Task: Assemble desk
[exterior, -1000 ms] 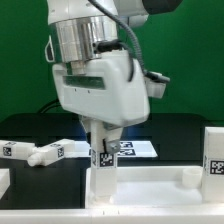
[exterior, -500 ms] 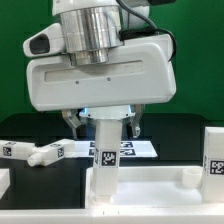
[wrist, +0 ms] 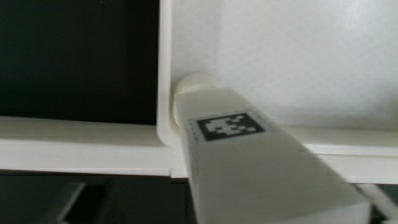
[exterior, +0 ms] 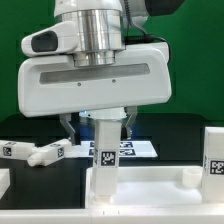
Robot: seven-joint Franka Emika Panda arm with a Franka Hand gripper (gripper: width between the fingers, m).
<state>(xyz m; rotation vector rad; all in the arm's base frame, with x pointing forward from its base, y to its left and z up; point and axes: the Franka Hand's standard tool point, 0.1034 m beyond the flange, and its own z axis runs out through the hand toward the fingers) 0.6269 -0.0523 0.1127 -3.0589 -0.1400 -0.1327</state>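
- White plastic forms the upright leg [exterior: 105,160], which stands on end on the desk's tabletop panel [exterior: 150,190]. A black-and-white tag on the leg faces the exterior camera.
- The jaws stand wide and hold nothing. Their two dark fingers [exterior: 75,126] hang one on each side of the upright leg's top, so the leg sits between them.
- The finger on the exterior view's left of the upright leg shows a dark gap to it. The other finger is just beside the leg, and I cannot tell whether it touches.
- The robot arm [exterior: 95,85] hangs directly above the upright leg, broad and white.
- In the wrist view the upright leg [wrist: 249,170] rises from the tabletop panel [wrist: 294,60] at a corner where two strips of the raised rim [wrist: 164,50] meet. The black worktop [wrist: 71,50] lies beyond the rim.
- A loose leg [exterior: 40,152] lies flat on the worktop [exterior: 30,130], well apart from the upright leg on the exterior view's left.
- The marker board [exterior: 143,148] lies flat behind the upright leg.
- Another tagged leg [exterior: 213,152] stands on the exterior view's right of the upright leg, well apart.
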